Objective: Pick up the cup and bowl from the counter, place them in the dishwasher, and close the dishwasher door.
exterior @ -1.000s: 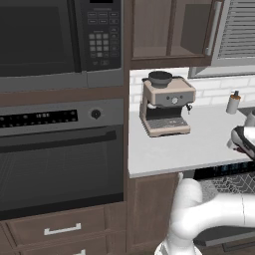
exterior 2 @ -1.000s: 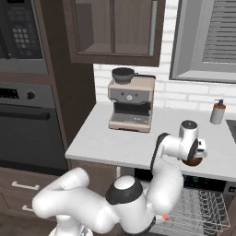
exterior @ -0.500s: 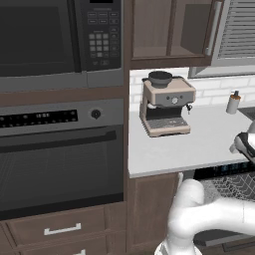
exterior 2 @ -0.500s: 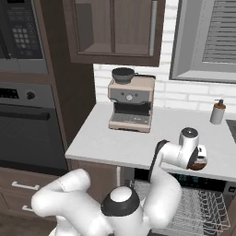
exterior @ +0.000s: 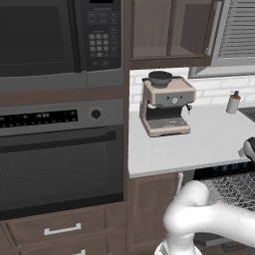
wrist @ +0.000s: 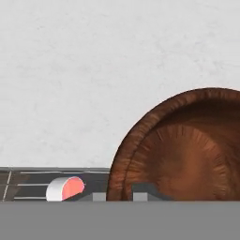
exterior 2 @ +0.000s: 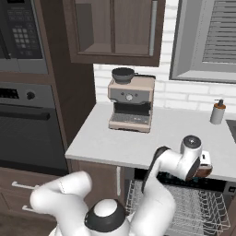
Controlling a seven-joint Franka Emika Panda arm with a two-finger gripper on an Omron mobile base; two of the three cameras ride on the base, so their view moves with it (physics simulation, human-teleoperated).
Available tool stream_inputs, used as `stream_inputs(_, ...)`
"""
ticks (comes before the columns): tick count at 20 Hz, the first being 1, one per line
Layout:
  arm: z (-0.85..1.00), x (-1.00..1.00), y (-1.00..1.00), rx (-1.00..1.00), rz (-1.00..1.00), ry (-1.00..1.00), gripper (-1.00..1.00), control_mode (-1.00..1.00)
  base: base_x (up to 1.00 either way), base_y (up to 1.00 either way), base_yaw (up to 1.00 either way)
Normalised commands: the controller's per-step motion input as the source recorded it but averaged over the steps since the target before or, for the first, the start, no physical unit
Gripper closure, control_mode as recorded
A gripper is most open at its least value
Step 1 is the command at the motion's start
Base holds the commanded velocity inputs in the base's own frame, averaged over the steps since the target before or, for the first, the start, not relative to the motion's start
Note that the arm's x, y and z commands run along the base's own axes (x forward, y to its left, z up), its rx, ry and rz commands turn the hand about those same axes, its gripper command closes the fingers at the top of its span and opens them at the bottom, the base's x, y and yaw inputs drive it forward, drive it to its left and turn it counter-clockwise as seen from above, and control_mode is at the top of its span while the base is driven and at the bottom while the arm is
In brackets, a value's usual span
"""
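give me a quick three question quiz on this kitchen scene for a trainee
1. True or false: the gripper has its fingers either side of the bowl's rim.
2. Multiple choice: what stands at the back of the counter under the wall cabinet? A) a toaster B) a coffee machine C) a kettle
3. Short answer: is the dishwasher below the counter edge open or closed?

Key:
1. True; in the hand view one finger sits inside the rim and one outside.
2. B
3. Open; its wire rack shows in both base views.
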Motion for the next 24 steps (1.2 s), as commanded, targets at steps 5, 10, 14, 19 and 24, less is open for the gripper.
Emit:
stream_inputs(5, -0.21, -1.00, 0.19, 0.04, 0.00, -0.08, 1.00, -1.00, 0.00, 0.00, 0.00)
stream_inputs(10, -0.11, -1.00, 0.30, 0.12, 0.00, -0.10, 1.00, -1.00, 0.00, 0.00, 0.00)
stream_inputs(14, -0.03, -1.00, 0.18, 0.24, 0.07, -0.03, 1.00, -1.00, 0.00, 0.00, 0.00)
stream_inputs(19, -0.27, -1.00, 0.41, 0.22, 0.20, -0.19, 1.00, -1.00, 0.00, 0.00, 0.00)
stream_inputs(24, -0.31, -0.47, 0.43, 0.05, 0.33, -0.20, 1.00, -1.00, 0.00, 0.00, 0.00)
